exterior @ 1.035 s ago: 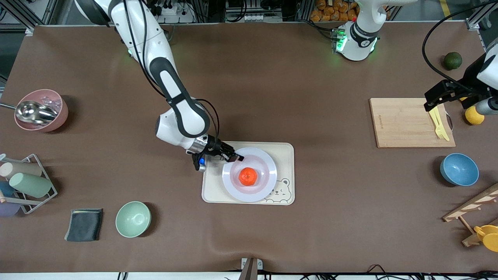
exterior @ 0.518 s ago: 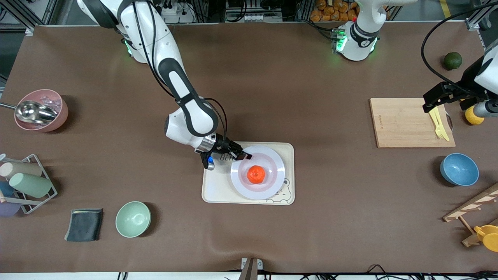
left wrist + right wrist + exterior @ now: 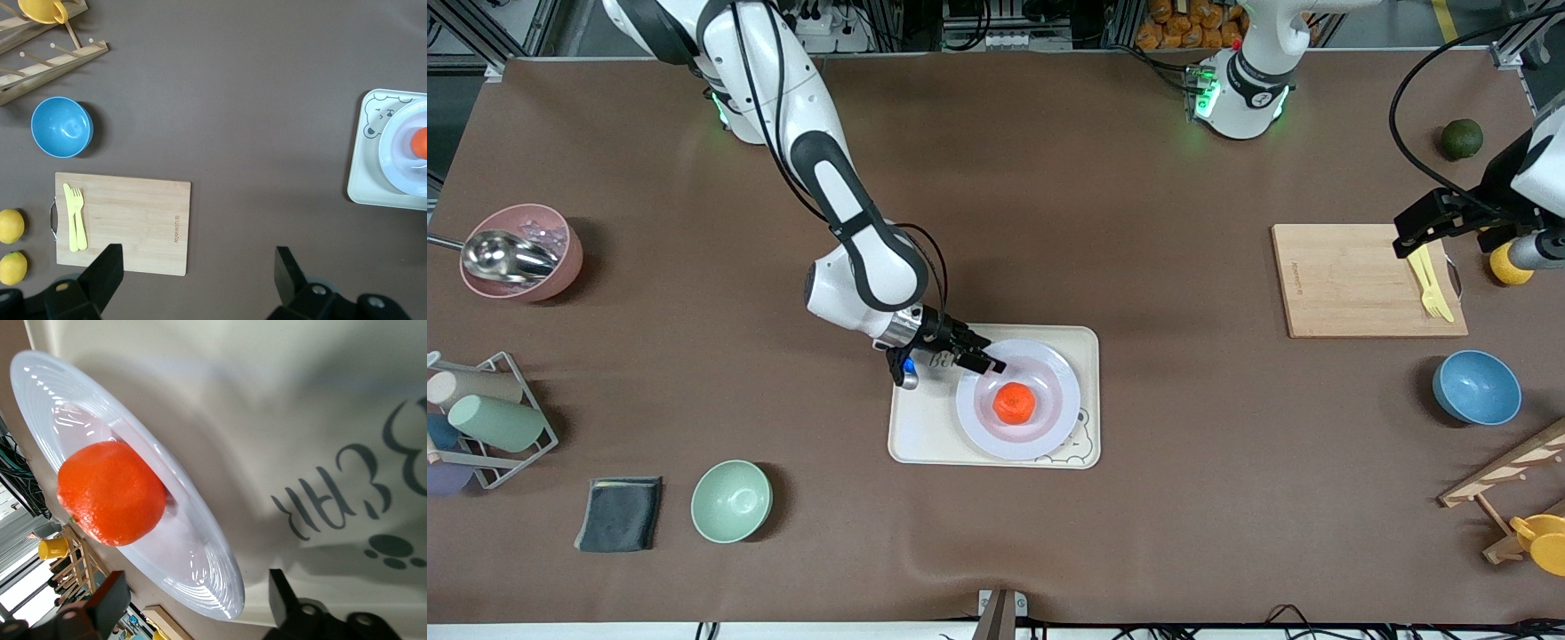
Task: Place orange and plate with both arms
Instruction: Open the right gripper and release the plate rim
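front view: we see the orange (image 3: 1014,403) on the plate (image 3: 1049,430), plate on the bear tray (image 3: 916,436); right gripper (image 3: 985,362) at the plate's rim toward the robots' bases, far closer than the left gripper (image 3: 1427,233) waiting over the cutting board (image 3: 1343,280)

left wrist view: fingers apart, nothing held

right wrist view: fingers apart w/ plate rim just ahead, not clamped
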Robot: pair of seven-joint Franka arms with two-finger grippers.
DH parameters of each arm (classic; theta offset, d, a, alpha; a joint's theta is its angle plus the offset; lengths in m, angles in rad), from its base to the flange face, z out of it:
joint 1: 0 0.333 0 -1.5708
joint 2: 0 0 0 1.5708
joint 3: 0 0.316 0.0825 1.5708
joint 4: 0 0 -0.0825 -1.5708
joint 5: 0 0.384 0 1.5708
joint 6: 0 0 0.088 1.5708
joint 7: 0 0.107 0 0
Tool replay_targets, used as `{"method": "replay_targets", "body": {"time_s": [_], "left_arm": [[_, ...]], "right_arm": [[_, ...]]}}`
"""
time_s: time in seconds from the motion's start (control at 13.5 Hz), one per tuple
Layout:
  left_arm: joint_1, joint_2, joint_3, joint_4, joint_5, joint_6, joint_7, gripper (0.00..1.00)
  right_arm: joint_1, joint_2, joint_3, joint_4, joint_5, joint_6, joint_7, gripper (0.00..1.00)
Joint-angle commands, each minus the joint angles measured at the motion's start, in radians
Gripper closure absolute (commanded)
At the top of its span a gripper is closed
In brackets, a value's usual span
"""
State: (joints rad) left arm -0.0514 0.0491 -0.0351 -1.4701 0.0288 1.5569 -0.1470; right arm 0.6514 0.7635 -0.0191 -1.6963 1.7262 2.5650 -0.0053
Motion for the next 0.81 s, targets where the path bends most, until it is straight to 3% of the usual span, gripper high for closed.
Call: {"method": "replay_targets", "body": {"time_s": [0.0, 0.44, 0.74], "left_arm": [[0.002, -0.002, 0.000, -0.006, 0.002, 0.002, 0.020, 0.00], [0.004, -0.002, 0.000, -0.006, 0.003, 0.000, 0.020, 0.00], [0.002, -0.002, 0.000, -0.004, 0.002, 0.000, 0.012, 0.00]], "right_arm": [[-0.009, -0.018, -0.005, -0.006, 0.024, 0.011, 0.004, 0.00], [-0.087, -0.142, -0.010, -0.114, -0.003, 0.009, -0.007, 0.00], [-0.159, -0.223, -0.010, -0.172, -0.163, 0.001, -0.013, 0.00]]}}
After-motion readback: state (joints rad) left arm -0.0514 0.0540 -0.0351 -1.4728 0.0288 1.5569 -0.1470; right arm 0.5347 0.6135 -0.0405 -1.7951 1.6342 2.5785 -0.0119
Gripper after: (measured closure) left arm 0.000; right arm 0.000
